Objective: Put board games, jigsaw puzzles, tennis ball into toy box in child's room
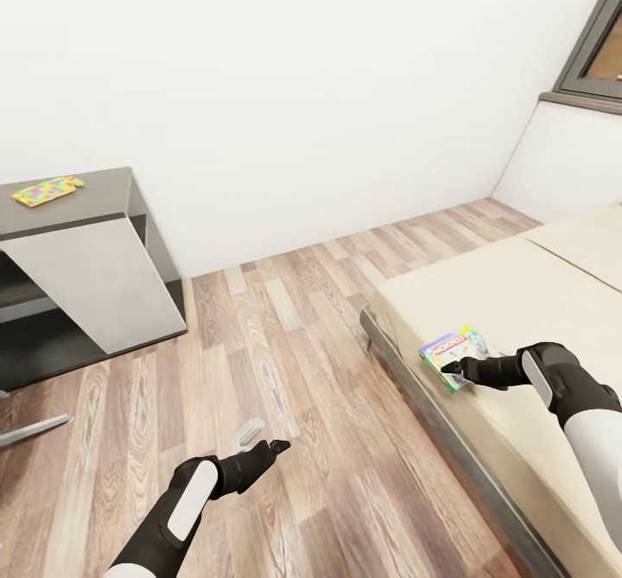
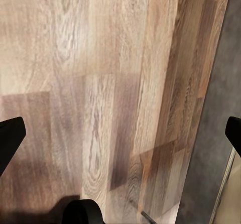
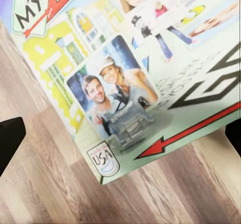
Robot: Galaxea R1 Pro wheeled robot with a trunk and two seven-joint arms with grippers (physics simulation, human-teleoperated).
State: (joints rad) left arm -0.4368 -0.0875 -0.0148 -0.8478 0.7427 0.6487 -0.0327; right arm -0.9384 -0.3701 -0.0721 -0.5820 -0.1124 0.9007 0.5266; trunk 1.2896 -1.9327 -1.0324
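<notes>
A board game (image 1: 453,352) with a white-green printed cover lies on the beige bed (image 1: 536,301), close to its floor-side edge. My right gripper (image 1: 455,377) is open at the game's near corner; its cover (image 3: 135,73) spreads close in front of the dark fingertips (image 3: 10,138) in the right wrist view. Whether a finger touches the box I cannot tell. One jigsaw puzzle (image 1: 47,190) lies on the dark grey top of the table (image 1: 104,206) at far left. Low over the wood floor (image 2: 100,83), my left gripper (image 1: 263,440) hangs open and empty.
The bed's grey frame (image 1: 432,422) runs diagonally along the floor at right. A dark-framed window (image 1: 596,42) sits in the upper right corner. A grey leg (image 1: 34,429) juts out over the floor in front of the table. Open plank floor (image 1: 294,327) lies between table and bed.
</notes>
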